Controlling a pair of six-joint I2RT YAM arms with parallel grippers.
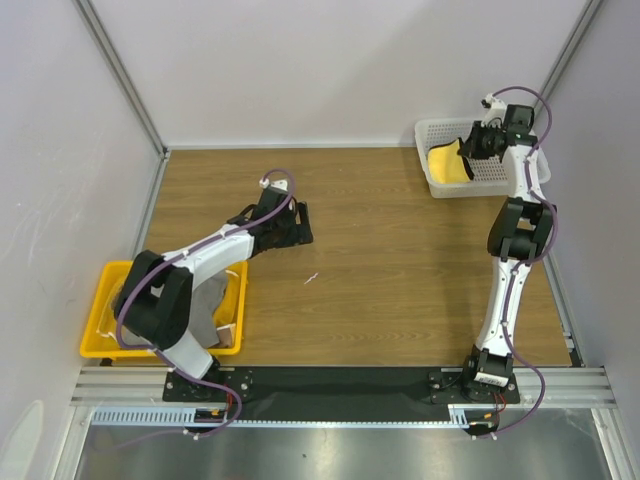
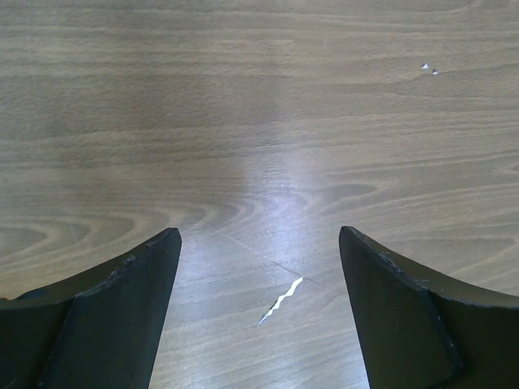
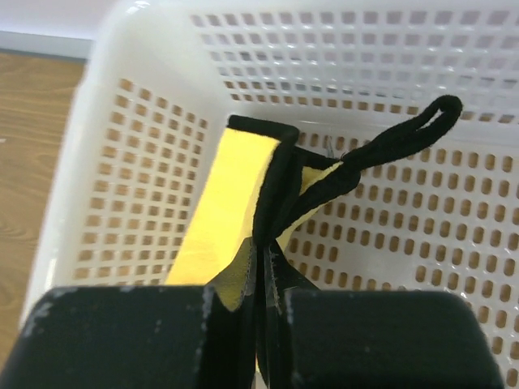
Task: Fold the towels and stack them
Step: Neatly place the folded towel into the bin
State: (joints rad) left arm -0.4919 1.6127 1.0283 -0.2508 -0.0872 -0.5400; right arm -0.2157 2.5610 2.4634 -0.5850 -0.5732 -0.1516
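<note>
Presently yellow towel [image 3: 217, 212] in basket [image 3: 122, 154]

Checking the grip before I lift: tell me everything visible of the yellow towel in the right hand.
The yellow towel looks like soft cloth, edged in black trim, with a black hanging loop sticking out to one side. It is bunched lengthwise, its black-trimmed edge pinched in the shut right hand, inside the white mesh basket. Its lower part is hidden.
</note>
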